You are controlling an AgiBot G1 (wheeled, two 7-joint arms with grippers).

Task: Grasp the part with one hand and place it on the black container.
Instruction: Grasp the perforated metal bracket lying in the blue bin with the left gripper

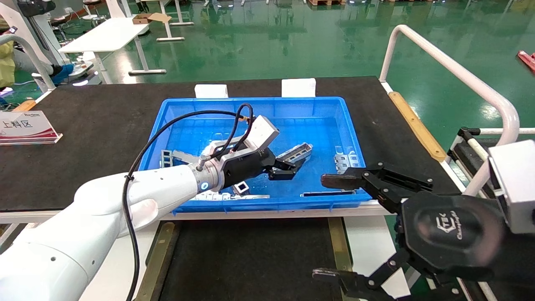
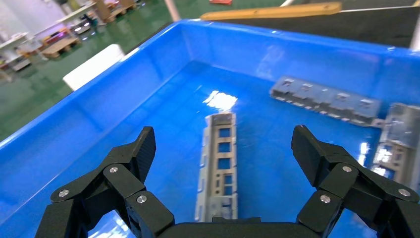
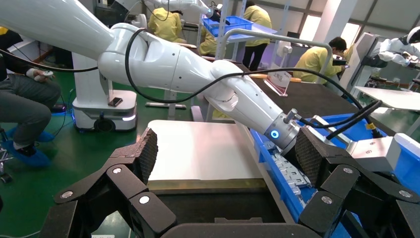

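The part [image 1: 296, 153], a narrow silver-grey channel bracket with rectangular cut-outs, lies on the floor of the blue bin [image 1: 259, 101]. My left gripper [image 1: 286, 169] is above the bin, open, with the part below it. In the left wrist view the part [image 2: 219, 163] lies lengthwise between the spread fingers of the left gripper [image 2: 224, 136], apart from both. The black container [image 1: 250, 259], a flat tray with brass side strips, sits in front of the bin. My right gripper [image 1: 324, 228] hovers open and empty near the tray's right edge; its wrist view shows the right gripper [image 3: 226, 141] over the black container [image 3: 208, 203].
Other metal pieces lie in the bin: a bracket [image 1: 347, 161] at the right, a strip [image 1: 328, 193] along the front wall, more [image 1: 171, 156] at the left. A white railing [image 1: 459, 75] stands to the right, a sign [image 1: 27, 125] at far left.
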